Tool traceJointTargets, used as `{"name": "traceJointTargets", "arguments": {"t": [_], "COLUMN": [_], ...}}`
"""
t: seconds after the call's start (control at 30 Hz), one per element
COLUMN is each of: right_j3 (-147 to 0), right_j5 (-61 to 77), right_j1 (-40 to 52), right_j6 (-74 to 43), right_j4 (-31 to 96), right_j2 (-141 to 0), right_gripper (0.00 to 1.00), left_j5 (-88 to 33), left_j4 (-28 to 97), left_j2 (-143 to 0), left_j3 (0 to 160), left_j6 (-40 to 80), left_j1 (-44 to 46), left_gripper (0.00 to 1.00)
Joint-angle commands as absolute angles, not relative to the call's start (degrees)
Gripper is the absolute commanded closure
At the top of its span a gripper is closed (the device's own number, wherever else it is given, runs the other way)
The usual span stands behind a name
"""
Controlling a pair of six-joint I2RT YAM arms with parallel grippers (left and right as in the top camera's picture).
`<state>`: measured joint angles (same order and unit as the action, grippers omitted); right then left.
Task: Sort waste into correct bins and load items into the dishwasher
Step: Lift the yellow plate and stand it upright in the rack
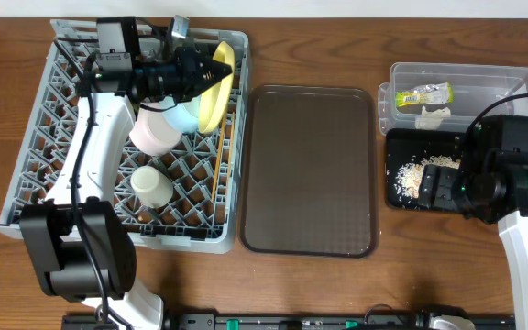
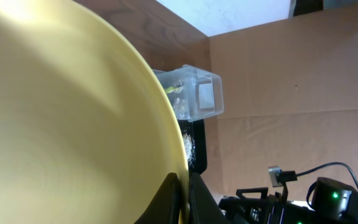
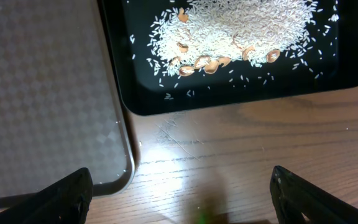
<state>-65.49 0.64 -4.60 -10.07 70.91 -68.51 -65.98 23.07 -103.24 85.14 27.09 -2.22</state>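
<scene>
My left gripper is shut on the rim of the round yellow plate, which stands on edge in the grey dish rack; the plate fills the left wrist view. The rack also holds a white bowl, a light blue bowl, a small white cup and wooden chopsticks. The clear tub holds the green-yellow wrapper and white tissue. The black tray holds rice crumbs. My right gripper is open and empty over the wood beside it.
The brown serving tray lies between the rack and the bins; its corner shows in the right wrist view. A metal cable plug on my left gripper shows at the rack's back edge. Cables run along the table's front edge.
</scene>
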Motion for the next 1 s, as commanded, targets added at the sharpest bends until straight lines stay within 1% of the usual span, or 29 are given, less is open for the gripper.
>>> {"name": "traceJointTargets", "arguments": {"t": [0.0,0.1,0.3,0.6,0.7,0.77,0.83,0.93,0.97], "right_j3": [-65.56,-65.56,-65.56,-65.56,-65.56,-65.56,-65.56,-65.56,-65.56], "right_j5": [1.1,1.1,1.1,1.13,1.1,1.1,1.1,1.1,1.1], "right_j1": [-4.97,-4.97,-4.97,-4.97,-4.97,-4.97,-4.97,-4.97,-4.97], "right_j6": [-10.66,-10.66,-10.66,-10.66,-10.68,-10.68,-10.66,-10.66,-10.66], "right_j4": [70.98,71.0,71.18,71.2,71.24,71.37,71.4,71.4,71.4], "right_j2": [-68.25,-68.25,-68.25,-68.25,-68.25,-68.25,-68.25,-68.25,-68.25], "right_gripper": [0.11,0.11,0.11,0.11,0.11,0.11,0.11,0.11,0.11], "left_j5": [-70.98,-73.21,-73.6,-72.62,-70.32,-67.48,-62.65,-56.88,-55.77], "left_j4": [20.23,17.04,14.39,14.85,17.65,22.0,27.88,33.04,33.82], "left_j2": [-104.36,-104.25,-103.59,-103.46,-103.46,-103.46,-103.46,-103.46,-103.46], "left_j3": [85.36,85.36,85.36,85.36,85.36,85.34,85.34,85.34,85.34], "left_j6": [30.39,32.69,36.03,36.07,33.74,30.24,25.85,21.08,19.88], "left_j1": [-2.57,-2.57,-2.57,-2.57,-2.57,-2.57,-2.57,-2.57,-2.57], "left_gripper": [0.94,0.94,0.94,0.94,0.94,0.94,0.94,0.94,0.87]}}
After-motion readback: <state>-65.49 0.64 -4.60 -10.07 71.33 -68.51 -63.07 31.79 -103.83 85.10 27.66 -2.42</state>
